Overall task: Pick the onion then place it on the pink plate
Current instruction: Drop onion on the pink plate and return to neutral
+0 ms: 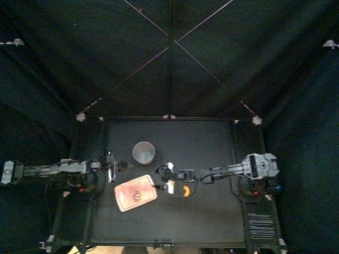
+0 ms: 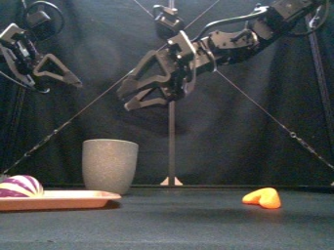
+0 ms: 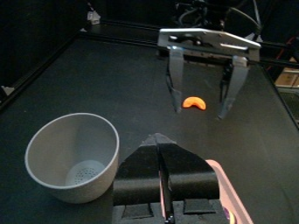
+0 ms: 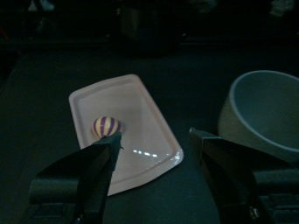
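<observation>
- The front view clips the onion [image 2: 19, 186]; our right wrist view shows it whole on the pink plate [image 4: 128, 105].
- Right fingers [image 4: 96, 166] released, left fingers [image 3: 142, 171] clenched empty.
- We see open tabletop [image 2: 183, 210] between cup [image 2: 109, 166] and orange toy [image 2: 264, 197].

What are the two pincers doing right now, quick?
Left pincer: closed, holding nothing.
Right pincer: open, holding nothing.

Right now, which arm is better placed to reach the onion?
Probably the right: the right gripper is open, and the onion on the pink plate lies off its left finger's tip. The left gripper is shut.
</observation>
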`<act>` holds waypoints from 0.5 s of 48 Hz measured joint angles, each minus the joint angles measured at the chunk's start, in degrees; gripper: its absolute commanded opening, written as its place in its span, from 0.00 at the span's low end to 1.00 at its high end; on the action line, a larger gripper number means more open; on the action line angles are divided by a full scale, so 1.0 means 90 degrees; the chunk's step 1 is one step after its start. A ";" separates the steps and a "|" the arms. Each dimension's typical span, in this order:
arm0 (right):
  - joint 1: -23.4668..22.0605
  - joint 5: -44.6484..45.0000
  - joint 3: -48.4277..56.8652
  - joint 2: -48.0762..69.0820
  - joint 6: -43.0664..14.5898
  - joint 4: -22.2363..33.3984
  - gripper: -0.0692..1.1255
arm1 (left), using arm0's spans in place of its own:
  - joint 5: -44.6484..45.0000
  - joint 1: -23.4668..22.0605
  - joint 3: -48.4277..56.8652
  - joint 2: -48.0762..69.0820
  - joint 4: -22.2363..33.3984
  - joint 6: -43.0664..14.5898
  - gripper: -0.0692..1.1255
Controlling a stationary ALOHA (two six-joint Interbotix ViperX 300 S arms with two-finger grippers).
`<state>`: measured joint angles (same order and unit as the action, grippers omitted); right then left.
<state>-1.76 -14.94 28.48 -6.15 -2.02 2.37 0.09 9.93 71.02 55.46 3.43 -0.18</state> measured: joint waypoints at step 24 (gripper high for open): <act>-0.0937 -0.1455 0.2002 0.1777 0.0059 0.0010 0.86 | 0.0000 0.0029 0.0059 0.0010 0.0000 -0.0010 0.12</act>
<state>-10.20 -28.04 46.49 9.84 -1.49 2.46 0.09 10.20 71.54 55.55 3.43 -0.26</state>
